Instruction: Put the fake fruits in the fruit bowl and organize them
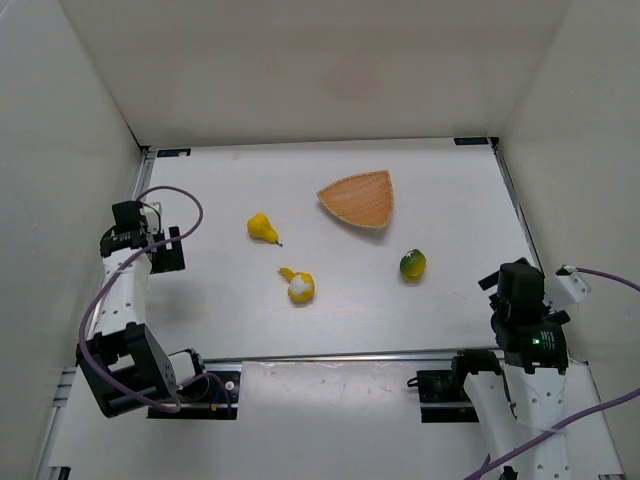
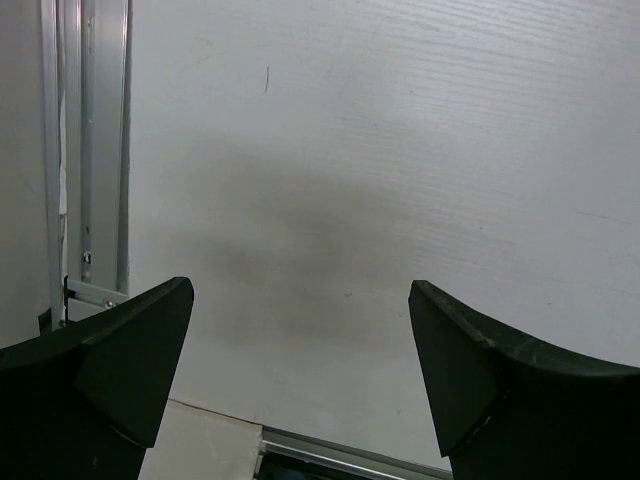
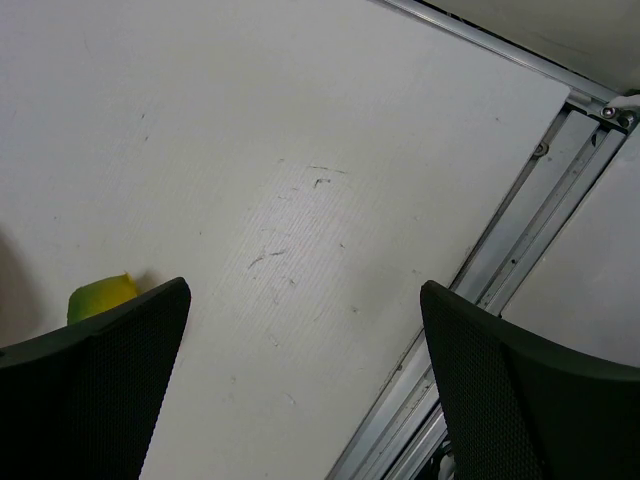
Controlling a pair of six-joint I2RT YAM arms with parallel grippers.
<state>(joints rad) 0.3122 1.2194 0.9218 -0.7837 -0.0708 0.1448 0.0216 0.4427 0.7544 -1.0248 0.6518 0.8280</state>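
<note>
White table (image 1: pixel 340 320), matt, faintly scuffed toward the right edge. Four things are carried on it, none touching. Woven fruit bowl (image 1: pixel 358 199) is set far of centre. Yellow pear (image 1: pixel 262 228) is laid left of the bowl, dark stem pointed near-right. Yellow-and-white peeled fruit (image 1: pixel 299 286) is found nearer, slightly right of the pear. Green-yellow fruit (image 1: pixel 413 264) is laid near-right of the bowl.
</note>
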